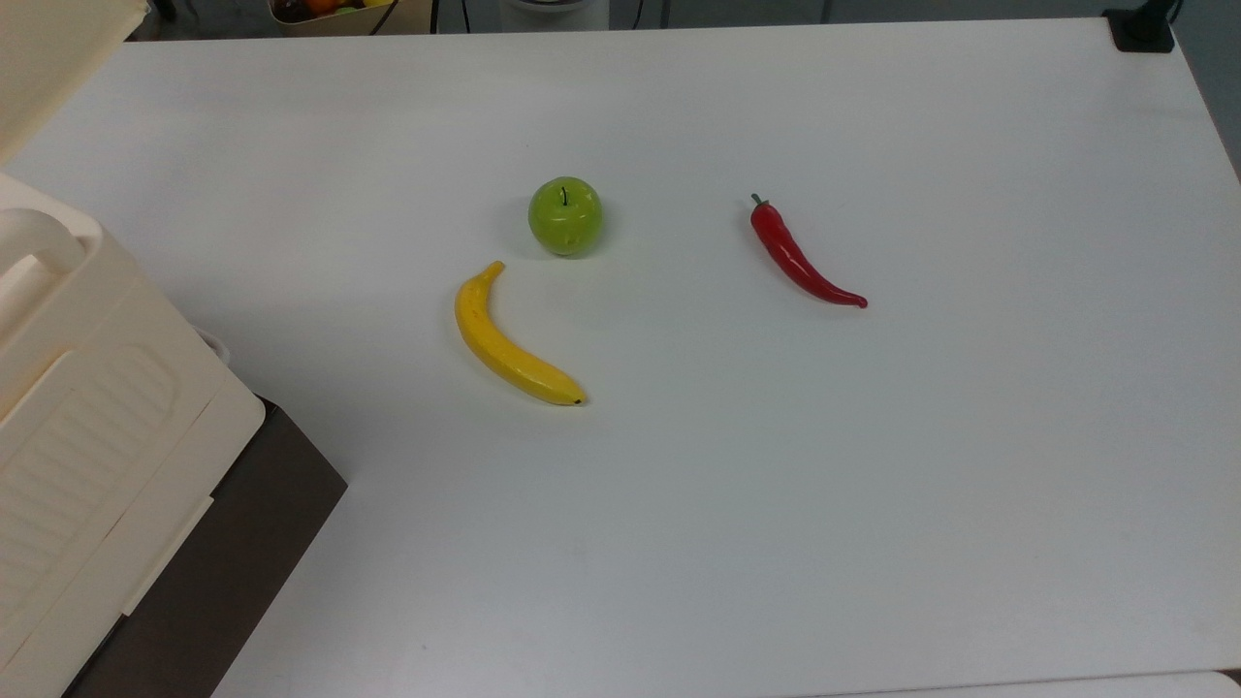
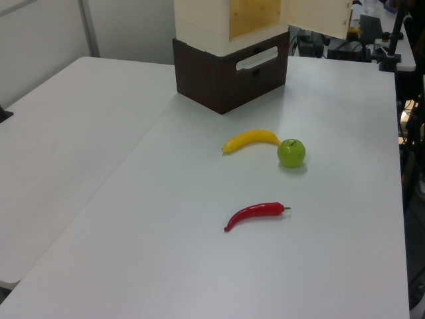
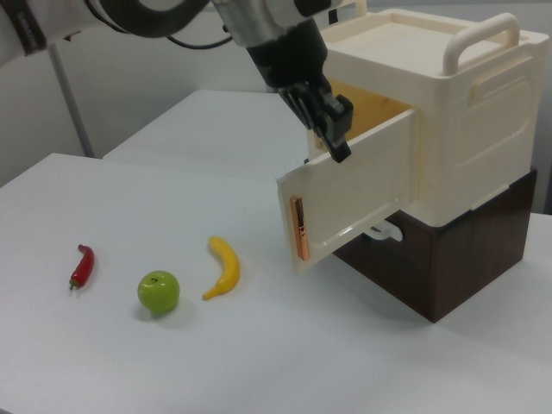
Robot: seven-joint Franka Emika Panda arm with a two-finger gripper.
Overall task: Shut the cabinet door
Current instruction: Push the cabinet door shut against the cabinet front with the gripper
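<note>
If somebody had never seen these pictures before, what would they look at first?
Probably the big cream cabinet sitting on a dark brown box, with its cabinet door swung wide open and the robot's black gripper right at the door's top edge. Next come the bright toys on the white table: a yellow banana, a green apple beside it, and a red chilli pepper lying off on its own.

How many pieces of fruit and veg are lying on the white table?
3. A green apple sits in the middle, a yellow banana lies close beside it, and a red chili pepper lies further off, at the top view's right.
</note>
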